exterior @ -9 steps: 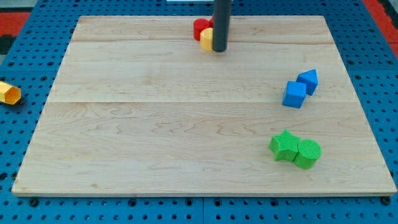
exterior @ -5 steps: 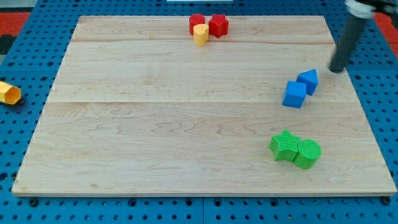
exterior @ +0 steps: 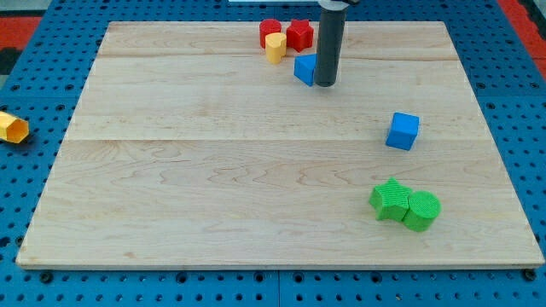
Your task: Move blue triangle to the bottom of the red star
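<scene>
Tip (exterior: 325, 84), bare rod with no jaws to read, touches the blue triangle's (exterior: 304, 68) right side, just below the red star (exterior: 299, 34) at upper centre.

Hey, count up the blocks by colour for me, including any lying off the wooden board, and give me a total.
Red: 2, red cylinder block, red star block
Yellow: 2, small yellow block, yellow block off the board
Blue: 2, blue triangle block, blue cube
Green: 2, green star block, green cylinder block
Total: 8

The arm's straight dark rod stands upright near the worktop's top edge, slightly right of centre, my tip (exterior: 325, 84) resting on the surface.
</scene>
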`<action>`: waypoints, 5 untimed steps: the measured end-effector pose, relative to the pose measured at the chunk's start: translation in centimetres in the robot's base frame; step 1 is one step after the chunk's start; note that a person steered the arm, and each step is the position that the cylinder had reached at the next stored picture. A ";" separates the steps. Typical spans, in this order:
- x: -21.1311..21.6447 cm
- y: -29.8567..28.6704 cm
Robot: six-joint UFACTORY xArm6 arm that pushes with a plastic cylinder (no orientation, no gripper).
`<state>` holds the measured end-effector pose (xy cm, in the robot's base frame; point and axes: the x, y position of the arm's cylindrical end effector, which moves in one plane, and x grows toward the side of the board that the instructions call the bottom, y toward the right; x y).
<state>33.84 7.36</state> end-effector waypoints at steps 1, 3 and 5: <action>1.1 -1.5; -3.9 -5.2; 1.7 5.2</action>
<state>35.57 12.53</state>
